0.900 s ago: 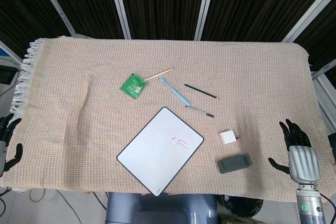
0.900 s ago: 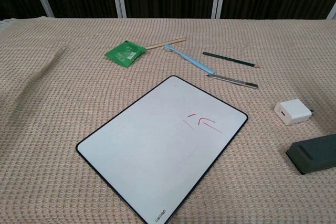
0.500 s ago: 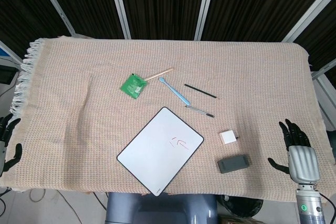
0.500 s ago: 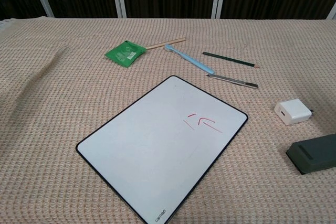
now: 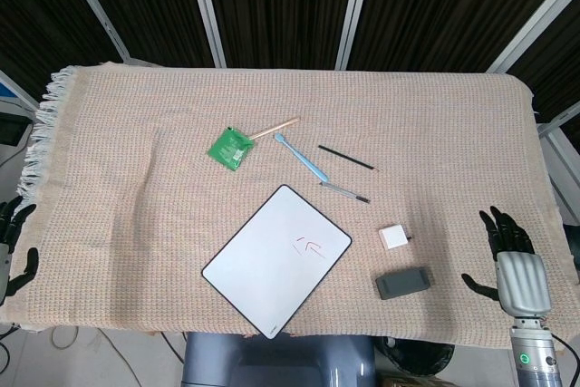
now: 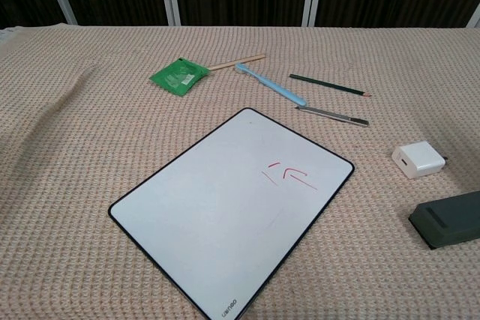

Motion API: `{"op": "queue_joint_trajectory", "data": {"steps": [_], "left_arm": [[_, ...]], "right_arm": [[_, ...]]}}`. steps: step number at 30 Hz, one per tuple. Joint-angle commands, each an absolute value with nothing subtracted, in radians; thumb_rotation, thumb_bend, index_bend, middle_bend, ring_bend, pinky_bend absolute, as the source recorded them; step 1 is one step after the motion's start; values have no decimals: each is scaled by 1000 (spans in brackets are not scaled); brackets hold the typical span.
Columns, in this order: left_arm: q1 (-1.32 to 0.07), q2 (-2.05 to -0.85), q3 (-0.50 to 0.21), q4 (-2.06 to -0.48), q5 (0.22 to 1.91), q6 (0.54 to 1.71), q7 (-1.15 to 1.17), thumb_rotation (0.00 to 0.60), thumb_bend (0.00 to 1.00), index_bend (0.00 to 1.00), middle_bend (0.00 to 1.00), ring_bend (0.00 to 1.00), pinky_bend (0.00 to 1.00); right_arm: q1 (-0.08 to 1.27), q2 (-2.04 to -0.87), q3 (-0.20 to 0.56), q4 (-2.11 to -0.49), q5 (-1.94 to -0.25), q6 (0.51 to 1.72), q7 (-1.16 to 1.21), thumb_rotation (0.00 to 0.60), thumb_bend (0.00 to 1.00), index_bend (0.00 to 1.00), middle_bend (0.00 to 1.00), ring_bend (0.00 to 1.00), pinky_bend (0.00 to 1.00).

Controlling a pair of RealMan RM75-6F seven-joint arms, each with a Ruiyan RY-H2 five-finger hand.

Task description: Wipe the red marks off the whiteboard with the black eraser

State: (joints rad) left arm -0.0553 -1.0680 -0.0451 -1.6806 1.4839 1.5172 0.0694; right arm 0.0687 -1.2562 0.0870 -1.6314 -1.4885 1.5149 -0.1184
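Observation:
The whiteboard (image 5: 276, 259) (image 6: 225, 211) lies tilted near the table's front edge, with small red marks (image 5: 308, 245) (image 6: 289, 174) toward its right corner. The black eraser (image 5: 404, 283) (image 6: 448, 219) rests flat on the cloth to the right of the board. My right hand (image 5: 514, 259) hovers at the table's right front edge, fingers spread and empty, a short way right of the eraser. My left hand (image 5: 11, 242) shows only partly at the left edge of the head view, fingers apart, holding nothing. Neither hand appears in the chest view.
A white charger cube (image 5: 393, 237) (image 6: 418, 160) sits just behind the eraser. Further back lie a grey pen (image 5: 344, 191), a dark pencil (image 5: 345, 158), a blue toothbrush (image 5: 300, 157), a wooden stick (image 5: 275, 128) and a green packet (image 5: 228, 147). A beige knitted cloth (image 5: 136, 188) covers the table.
My right hand has stayed in place. Nothing on the table has moved.

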Motion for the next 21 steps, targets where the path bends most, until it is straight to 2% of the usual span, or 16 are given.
{"op": "queue_joint_trajectory", "data": {"steps": [1, 11, 21], "left_arm": [[-55, -1068, -45, -1681, 1483, 1516, 70, 600, 525, 100, 6, 0, 0], [-56, -1064, -52, -1688, 1465, 1512, 64, 600, 525, 100, 6, 0, 0], [-58, -1069, -53, -1687, 1461, 1508, 77, 600, 525, 99, 6, 0, 0]], "right_arm": [[73, -1244, 77, -1637, -1499, 1500, -100, 600, 108, 0, 5, 9, 148], [146, -1121, 11, -1642, -1602, 1354, 89, 600, 108, 0, 24, 10, 147], [264, -1063, -20, -1691, -1667, 1177, 28, 600, 108, 0, 93, 74, 148]]}}
